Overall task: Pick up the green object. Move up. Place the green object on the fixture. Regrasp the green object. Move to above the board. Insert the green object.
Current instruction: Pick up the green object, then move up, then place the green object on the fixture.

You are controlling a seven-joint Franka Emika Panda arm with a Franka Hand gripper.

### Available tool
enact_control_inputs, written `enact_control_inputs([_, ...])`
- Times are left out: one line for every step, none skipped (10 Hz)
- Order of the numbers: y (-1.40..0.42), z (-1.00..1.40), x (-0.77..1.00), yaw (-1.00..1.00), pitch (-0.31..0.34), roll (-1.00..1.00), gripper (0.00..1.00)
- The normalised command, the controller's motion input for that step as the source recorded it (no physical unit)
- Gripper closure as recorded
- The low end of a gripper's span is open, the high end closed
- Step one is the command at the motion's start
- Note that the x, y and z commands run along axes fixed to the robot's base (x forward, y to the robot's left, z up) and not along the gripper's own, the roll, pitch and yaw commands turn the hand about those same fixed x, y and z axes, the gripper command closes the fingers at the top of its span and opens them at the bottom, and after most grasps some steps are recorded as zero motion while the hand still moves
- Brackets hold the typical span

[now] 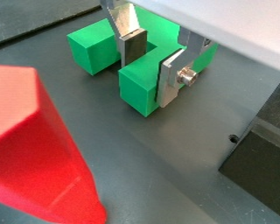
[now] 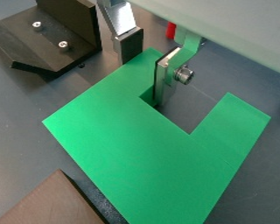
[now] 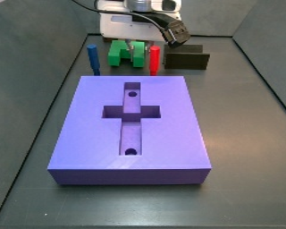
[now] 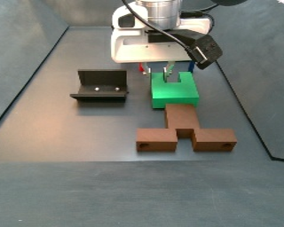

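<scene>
Pincer (image 2: 145,59) low, fingers straddling one prong of green object (image 2: 130,149) on dark floor (image 4: 85,133), grip uncertain.

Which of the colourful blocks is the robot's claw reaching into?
The green object. The gripper sits over it, with one finger down in its notch and the other beside a prong. The red peg and blue peg stand apart, untouched.
</scene>
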Motion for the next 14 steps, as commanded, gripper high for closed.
enact_control_inputs([0.00,0.00,0.00,0.00,0.000,0.00,1.00])
enact_control_inputs([0.00,0.00,0.00,0.00,0.000,0.00,1.00])
enact_control_inputs([0.00,0.00,0.00,0.00,0.000,0.00,1.00])
enact_control_inputs([0.00,0.00,0.00,0.00,0.000,0.00,1.00])
enact_control_inputs([0.00,0.00,0.00,0.00,0.000,0.00,1.00])
enact_control_inputs([0.00,0.00,0.00,0.00,0.000,0.00,1.00])
enact_control_inputs([0.00,0.83,0.00,0.00,0.000,0.00,1.00])
enact_control_inputs([0.01,0.76,-0.04,0.03,0.034,0.00,1.00])
enact_control_inputs([0.01,0.59,-0.05,0.02,0.041,0.02,1.00])
enact_control_inputs([0.00,0.00,0.00,0.00,0.000,-0.02,1.00])
enact_control_inputs([0.07,0.00,0.27,0.00,0.037,-0.57,1.00])
enact_control_inputs([0.00,0.08,0.55,0.19,0.140,-0.69,1.00])
enact_control_inputs([0.00,0.16,0.58,0.15,0.154,-0.78,1.00])
enact_control_inputs([-0.01,0.19,0.56,0.11,0.151,-0.91,1.00])
